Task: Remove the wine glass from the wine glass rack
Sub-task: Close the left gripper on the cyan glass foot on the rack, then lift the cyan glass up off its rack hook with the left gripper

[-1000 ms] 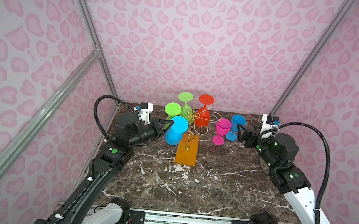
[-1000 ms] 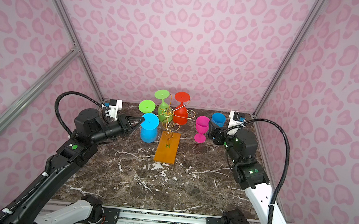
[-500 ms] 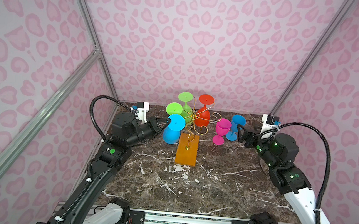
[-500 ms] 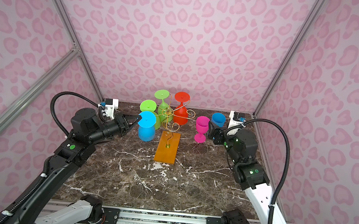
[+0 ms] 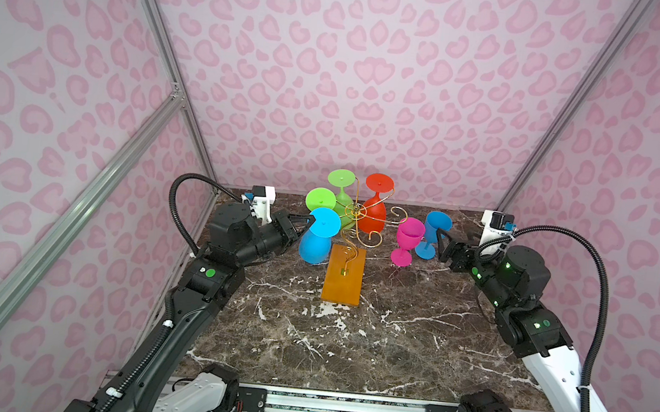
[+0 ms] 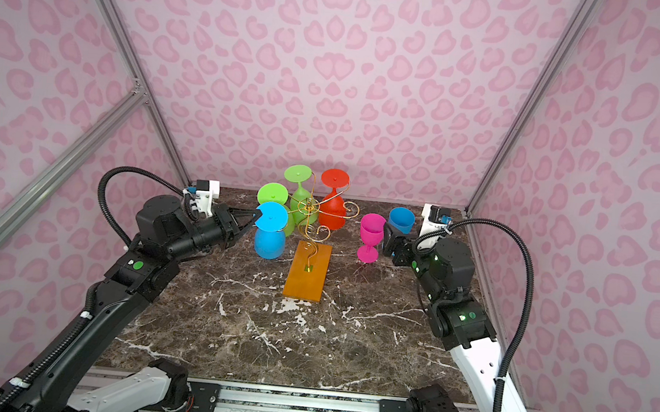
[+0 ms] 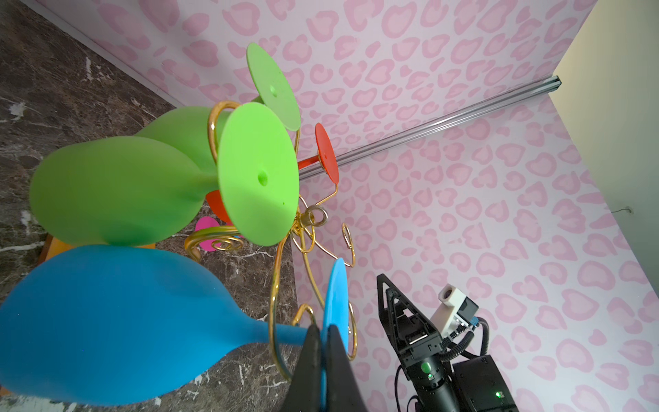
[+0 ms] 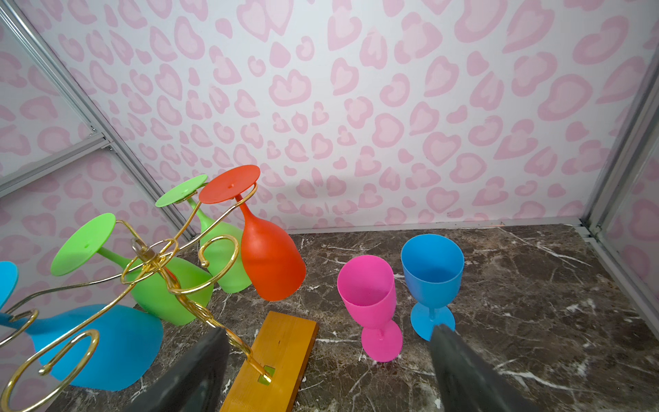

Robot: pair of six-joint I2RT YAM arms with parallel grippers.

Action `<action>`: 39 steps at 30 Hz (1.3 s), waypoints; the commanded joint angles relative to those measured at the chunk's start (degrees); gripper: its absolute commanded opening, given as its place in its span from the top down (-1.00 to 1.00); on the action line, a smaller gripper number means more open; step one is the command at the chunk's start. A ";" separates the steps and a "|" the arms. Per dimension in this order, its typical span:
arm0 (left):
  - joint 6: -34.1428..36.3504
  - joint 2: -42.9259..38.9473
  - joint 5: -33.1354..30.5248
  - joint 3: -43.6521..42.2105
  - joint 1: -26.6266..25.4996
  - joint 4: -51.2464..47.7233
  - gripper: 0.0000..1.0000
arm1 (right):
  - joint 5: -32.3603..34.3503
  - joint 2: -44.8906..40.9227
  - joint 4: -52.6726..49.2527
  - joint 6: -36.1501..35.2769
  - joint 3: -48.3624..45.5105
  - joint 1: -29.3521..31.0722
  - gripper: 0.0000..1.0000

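The wine glass rack (image 5: 343, 277) stands toward the back middle of the marble worktop (image 5: 346, 351). Its orange-brown base lies lengthwise toward the camera, and its gold scroll arms spread from a hub above the base's far end. The blue wine glass (image 5: 314, 248) hangs upside down at the rack's left side, bowl low and tilted, foot disc uppermost. The left pincer (image 5: 304, 224) reaches it from the left, level with that foot. In the left wrist view the pincer's two black fingers (image 7: 309, 356) are pressed together on the rim of the blue foot disc, which shows as a thin edge between them, so the pincer is clamped on the glass. A gold scroll arm loops around the stem just under the foot. In both top views the bowl hangs just beside the base's left edge; whether its rim touches the worktop I cannot tell. Two green glasses (image 5: 320, 200) and a red glass (image 5: 373, 220) hang inverted from the rack's rear arms. To the right of the rack a pink glass (image 5: 407, 240) and a second blue glass (image 5: 434, 230) stand upright on the worktop, side by side. The right pincer (image 5: 442, 246) is held high just right of these two, its jaws spread wide and holding nothing. It is well apart from the hanging blue wine glass, with the rack between them.
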 commanded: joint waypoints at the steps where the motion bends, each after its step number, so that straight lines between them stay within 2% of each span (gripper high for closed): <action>1: -0.47 0.34 -0.76 0.93 0.07 3.10 0.93 | -0.52 0.06 0.98 0.19 0.14 0.09 -0.80; 18: -1.14 2.72 -0.58 1.51 0.00 4.25 0.93 | -0.48 0.15 0.98 0.30 0.02 0.14 -0.80; 39: -1.36 5.72 1.17 3.35 -2.48 5.40 0.94 | 0.01 -0.11 0.59 0.10 -0.37 0.14 -0.80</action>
